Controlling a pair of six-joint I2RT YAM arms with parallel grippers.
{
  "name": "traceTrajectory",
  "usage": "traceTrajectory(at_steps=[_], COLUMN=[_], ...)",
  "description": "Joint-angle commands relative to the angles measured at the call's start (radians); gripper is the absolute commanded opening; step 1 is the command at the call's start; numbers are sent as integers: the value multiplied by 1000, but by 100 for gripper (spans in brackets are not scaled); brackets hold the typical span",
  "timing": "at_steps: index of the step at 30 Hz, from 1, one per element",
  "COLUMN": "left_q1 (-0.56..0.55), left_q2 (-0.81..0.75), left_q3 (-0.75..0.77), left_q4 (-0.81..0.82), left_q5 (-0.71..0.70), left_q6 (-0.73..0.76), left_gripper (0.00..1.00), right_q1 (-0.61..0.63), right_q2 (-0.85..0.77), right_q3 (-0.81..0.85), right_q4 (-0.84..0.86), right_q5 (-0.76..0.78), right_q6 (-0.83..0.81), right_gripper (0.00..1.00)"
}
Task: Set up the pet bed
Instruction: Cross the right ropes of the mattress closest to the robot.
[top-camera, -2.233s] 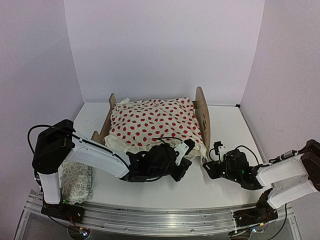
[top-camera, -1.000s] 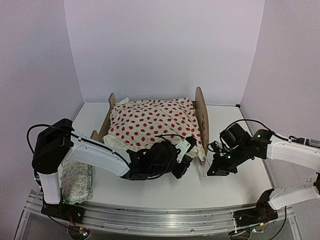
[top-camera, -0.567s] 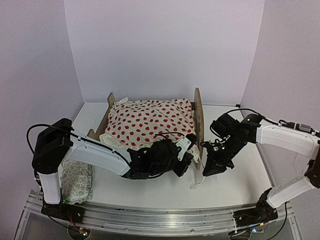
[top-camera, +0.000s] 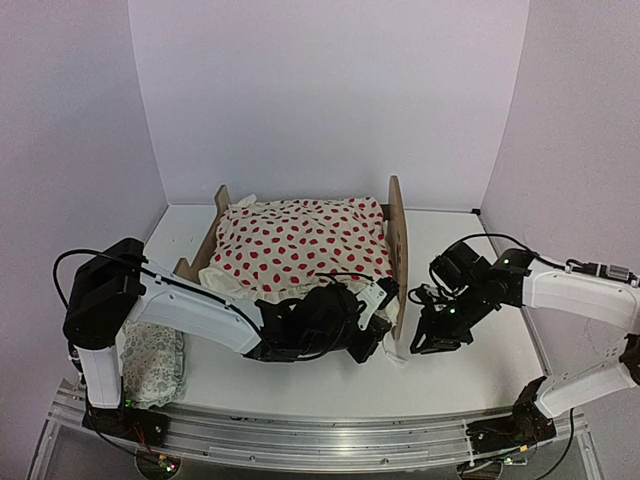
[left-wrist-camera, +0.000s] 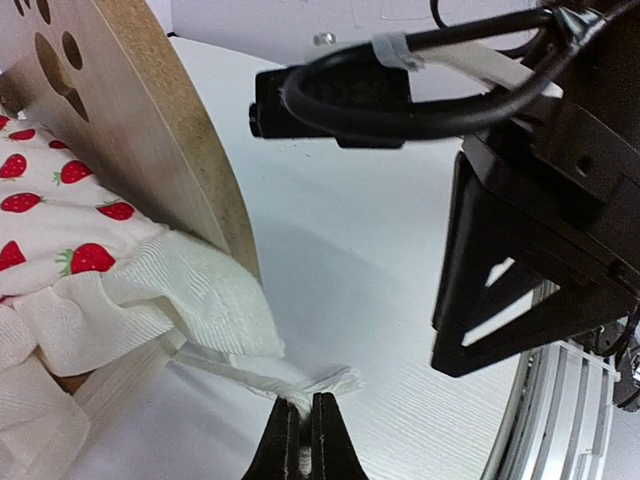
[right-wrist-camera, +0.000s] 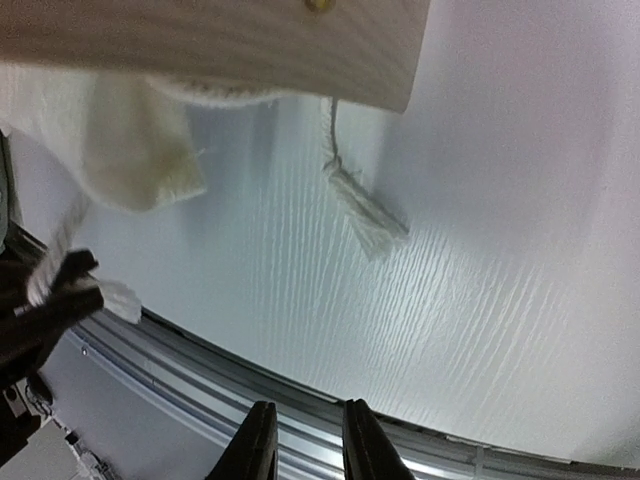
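- pet bed (top-camera: 398, 225) sits mid-table, toward the back wall. Headboard (left-wrist-camera: 130, 130) is on the right, lower footboard on the left.
- Red-dotted blanket (top-camera: 300, 245) covers the bed and spills over its near edge.
- left gripper (left-wrist-camera: 305, 408) is pinched tight on a corner tassel (left-wrist-camera: 328, 380) of the white cloth under the blanket. It sits low over the table, just beside the headboard's near corner.
- right gripper (right-wrist-camera: 305, 440) jaws stand a narrow gap apart with nothing between them. It is over bare table (right-wrist-camera: 480, 250) right of the headboard, near the left gripper but apart.
- Second tassel (right-wrist-camera: 365, 215) trails from under the headboard edge onto the table.
- Open room is right of the bed, plus the front strip up to the rail (top-camera: 320, 435).
- pillow (top-camera: 150, 360) lies at the front-left edge by the left arm's base.
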Motion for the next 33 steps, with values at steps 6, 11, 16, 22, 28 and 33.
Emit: traceTrajectory(at_steps=[6, 11, 16, 22, 28, 33], left_q1=[-28, -29, -27, -25, -20, -20], left_q2=[98, 160, 193, 235, 258, 231], left_q3=[17, 51, 59, 91, 106, 62], left_q4=[85, 95, 141, 171, 199, 239], left_q5=[143, 128, 134, 145, 172, 174], left_q6=[-59, -98, -136, -169, -177, -187], left_gripper=[0, 1, 3, 4, 5, 3], right_q1=[2, 2, 2, 2, 2, 2], right_q2=[-80, -52, -63, -66, -37, -1], right_q3=[-71, -102, -148, -167, -186, -185], right_q4=[156, 175, 210, 225, 304, 373], right_q5=[268, 237, 250, 263, 166, 88], right_q6=[28, 35, 43, 34, 62, 116], right_gripper=[27, 27, 27, 27, 28, 30])
